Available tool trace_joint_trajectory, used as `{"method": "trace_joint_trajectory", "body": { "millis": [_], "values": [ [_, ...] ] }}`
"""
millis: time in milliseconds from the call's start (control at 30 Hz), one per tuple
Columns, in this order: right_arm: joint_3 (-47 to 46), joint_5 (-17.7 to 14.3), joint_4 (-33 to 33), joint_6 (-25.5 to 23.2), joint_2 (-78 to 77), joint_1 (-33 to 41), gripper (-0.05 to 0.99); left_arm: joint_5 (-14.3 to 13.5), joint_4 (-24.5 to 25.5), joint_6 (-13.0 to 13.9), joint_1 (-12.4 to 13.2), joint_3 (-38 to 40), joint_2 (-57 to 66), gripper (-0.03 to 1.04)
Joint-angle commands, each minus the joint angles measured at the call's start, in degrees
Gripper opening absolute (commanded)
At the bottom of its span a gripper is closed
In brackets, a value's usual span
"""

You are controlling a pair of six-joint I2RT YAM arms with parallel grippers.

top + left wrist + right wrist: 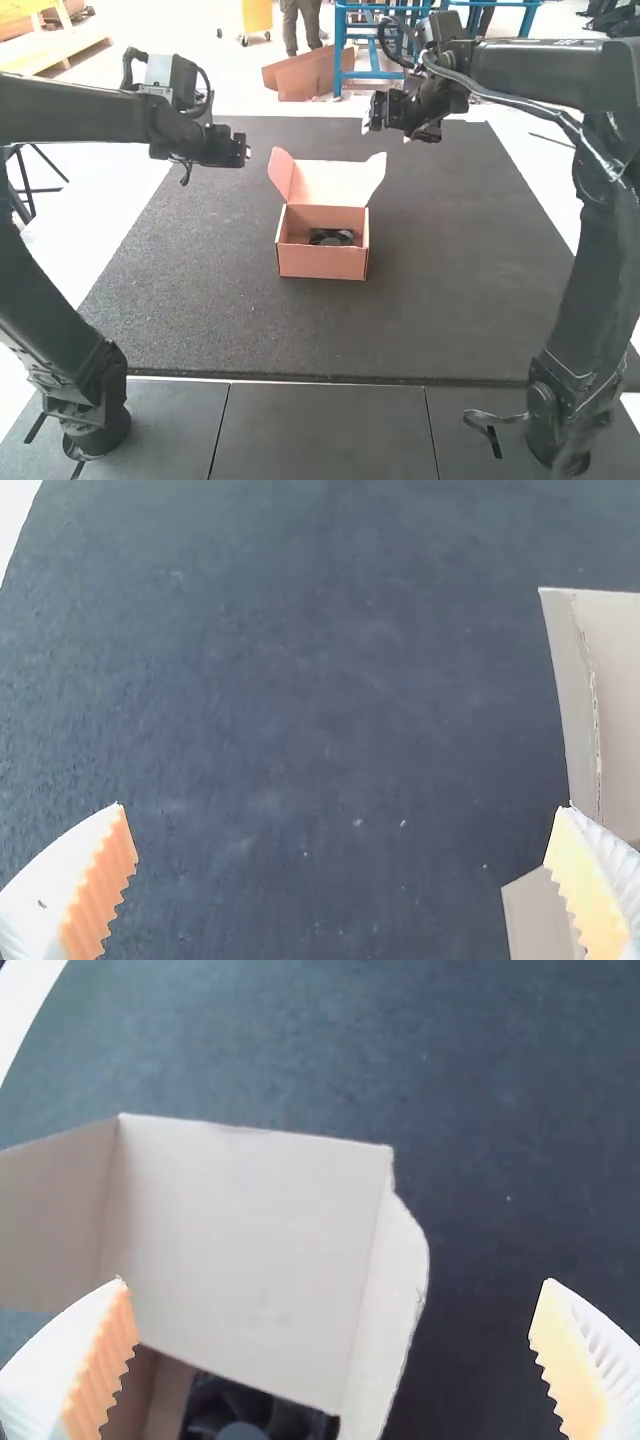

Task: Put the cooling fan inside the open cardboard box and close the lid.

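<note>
A small cardboard box (322, 240) stands open in the middle of the dark mat, its lid (330, 180) upright at the back. The black cooling fan (330, 237) lies inside it, and a dark part of the fan (240, 1415) shows below the lid (250, 1260) in the right wrist view. My left gripper (240, 150) hangs in the air just left of the lid, open, its orange-padded fingers (95, 885) wide apart over bare mat, with the lid's edge (595, 690) beside them. My right gripper (378, 110) hovers behind and above the lid, open and empty.
The dark mat (200, 260) covers the table around the box. Flattened cardboard (305, 70) and a blue frame (365, 40) lie on the floor beyond the mat's far edge.
</note>
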State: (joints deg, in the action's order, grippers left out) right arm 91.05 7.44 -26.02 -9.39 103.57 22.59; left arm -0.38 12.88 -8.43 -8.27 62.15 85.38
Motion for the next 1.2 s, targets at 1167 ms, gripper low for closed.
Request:
{"method": "trace_joint_trajectory", "body": {
  "millis": [1167],
  "values": [
    [12.67, 0.29, -4.57, 0.77, 11.83, -3.69, 0.90, 3.02, -2.78, 0.25, -3.68, 14.93, 16.31, 0.97]
  ]
}}
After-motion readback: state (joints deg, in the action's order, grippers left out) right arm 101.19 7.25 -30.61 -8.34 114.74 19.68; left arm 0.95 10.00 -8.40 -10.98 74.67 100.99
